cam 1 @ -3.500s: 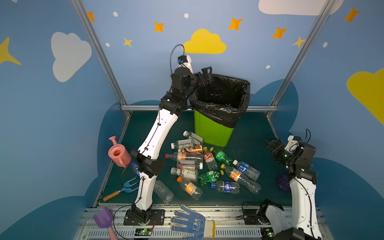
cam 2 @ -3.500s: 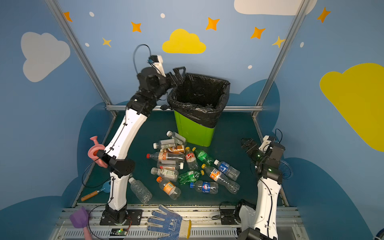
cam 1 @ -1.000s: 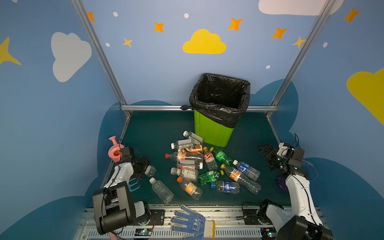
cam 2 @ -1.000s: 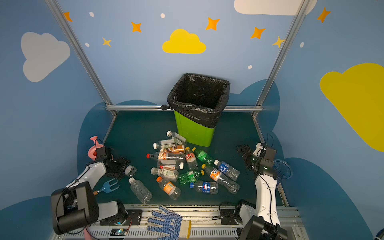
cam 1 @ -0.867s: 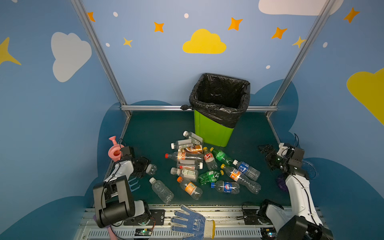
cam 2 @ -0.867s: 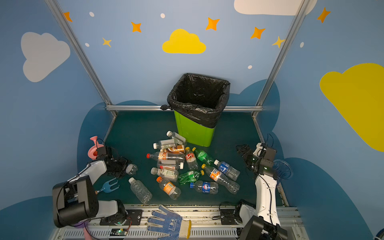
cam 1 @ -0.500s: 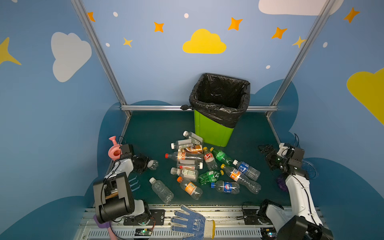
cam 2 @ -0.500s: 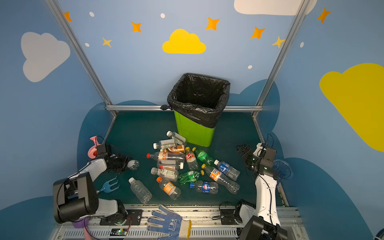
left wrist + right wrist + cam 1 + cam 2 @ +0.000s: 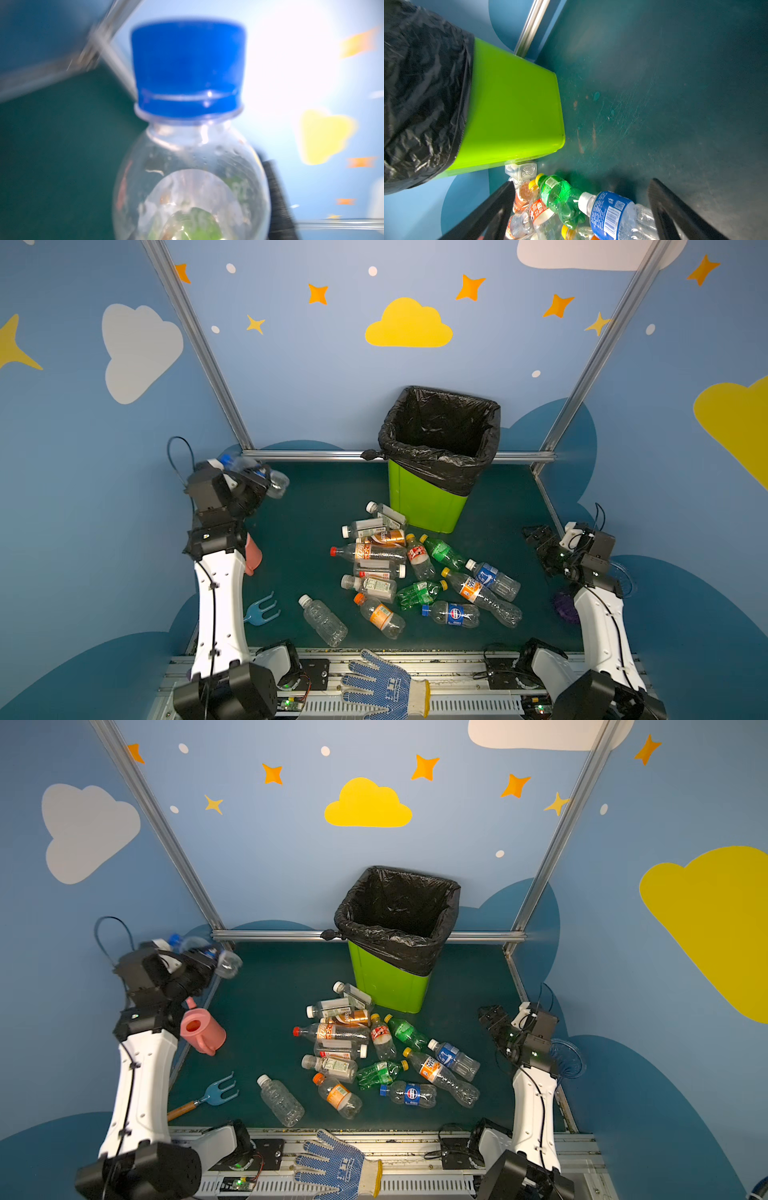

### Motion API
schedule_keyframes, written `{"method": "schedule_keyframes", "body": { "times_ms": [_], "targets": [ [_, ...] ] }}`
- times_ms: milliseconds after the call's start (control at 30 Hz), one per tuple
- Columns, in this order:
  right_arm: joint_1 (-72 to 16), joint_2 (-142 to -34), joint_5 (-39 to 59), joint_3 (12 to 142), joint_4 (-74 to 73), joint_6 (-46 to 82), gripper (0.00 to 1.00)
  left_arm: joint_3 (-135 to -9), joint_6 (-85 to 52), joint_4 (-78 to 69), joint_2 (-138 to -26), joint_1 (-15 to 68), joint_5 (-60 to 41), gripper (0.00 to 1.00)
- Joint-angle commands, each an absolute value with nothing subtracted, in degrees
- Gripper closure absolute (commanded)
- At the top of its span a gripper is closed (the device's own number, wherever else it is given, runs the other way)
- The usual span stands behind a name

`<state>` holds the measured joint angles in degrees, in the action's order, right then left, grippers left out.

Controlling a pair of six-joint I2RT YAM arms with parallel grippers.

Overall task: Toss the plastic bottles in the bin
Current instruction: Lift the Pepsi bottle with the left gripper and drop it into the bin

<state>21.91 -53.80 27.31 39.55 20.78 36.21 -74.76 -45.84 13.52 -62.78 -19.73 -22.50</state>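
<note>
While the left end effector (image 9: 258, 479) clamps a blue-capped bottle (image 9: 277, 485), apparently mid-body, at nine o'clock from the bin (image 9: 422, 506), the right end effector (image 9: 539, 549) gapes empty.

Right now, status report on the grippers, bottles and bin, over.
Left gripper shut on blue-capped clear bottle, raised at left. Right gripper open, empty, beside bottle pile. Green bin open, path looks clear. Pink watering can below left arm.
</note>
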Motion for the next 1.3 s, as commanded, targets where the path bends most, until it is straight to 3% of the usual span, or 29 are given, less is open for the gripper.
{"method": "schedule_keyframes", "body": {
  "times_ms": [0, 100, 267, 367, 433, 467, 500, 533, 667, 800, 900, 1167, 1267],
  "targets": [
    [22.6, -52.0, 26.4, 41.1, 21.2, 36.1, 0.02, -81.7, -50.1, 5.5, -62.0, -19.7, -16.7, 0.52],
    [23.2, -50.9, 26.8, 41.3, 21.1, 36.5, 0.02, -88.9, -52.8, -0.3, -65.9, -15.6, -15.7, 0.53],
    [23.5, -49.8, 28.6, 41.5, 20.4, 37.6, 0.02, -106.7, -37.5, 3.8, -82.1, 10.4, -7.0, 0.50],
    [23.6, -50.2, 30.2, 41.5, 19.5, 38.4, 0.02, -139.9, -30.3, 29.8, -106.2, 21.3, -10.6, 0.36],
    [23.6, -50.2, 31.3, 42.1, 20.1, 38.3, 0.02, -170.0, -31.6, 45.8, -122.8, 23.3, -11.5, 0.28],
    [23.7, -49.9, 31.8, 42.6, 20.7, 38.0, 0.02, -178.4, -31.9, 46.1, -129.3, 23.5, -13.7, 0.17],
    [23.7, -49.6, 32.1, 42.8, 21.0, 37.7, 0.02, -172.0, -33.5, 39.6, -125.9, 23.4, -15.0, 0.03],
    [23.8, -48.9, 32.5, 42.9, 21.1, 37.4, 0.02, -162.8, -32.4, 32.5, -121.3, 23.7, -13.5, 0.00],
    [23.9, -47.1, 32.0, 42.1, 22.1, 36.6, 0.02, -146.6, -22.0, 16.5, -108.2, 26.9, -2.5, 0.00],
    [23.9, -46.6, 32.5, 40.1, 22.1, 36.8, 0.02, -154.8, -19.9, 24.4, -108.4, 26.9, -2.7, 0.00],
    [23.9, -46.1, 32.3, 39.2, 23.1, 36.7, 0.02, -153.6, -19.6, 27.6, -107.1, 27.2, -3.1, 0.00],
    [23.6, -45.7, 34.5, 39.4, 22.7, 36.2, 0.02, -118.7, -20.3, 15.5, -91.8, 26.4, 1.8, 0.00],
    [22.0, -46.4, 35.3, 41.1, 22.8, 35.6, 0.02, -108.4, -23.7, 16.2, -86.2, 22.1, 2.0, 0.00]
  ]
}}
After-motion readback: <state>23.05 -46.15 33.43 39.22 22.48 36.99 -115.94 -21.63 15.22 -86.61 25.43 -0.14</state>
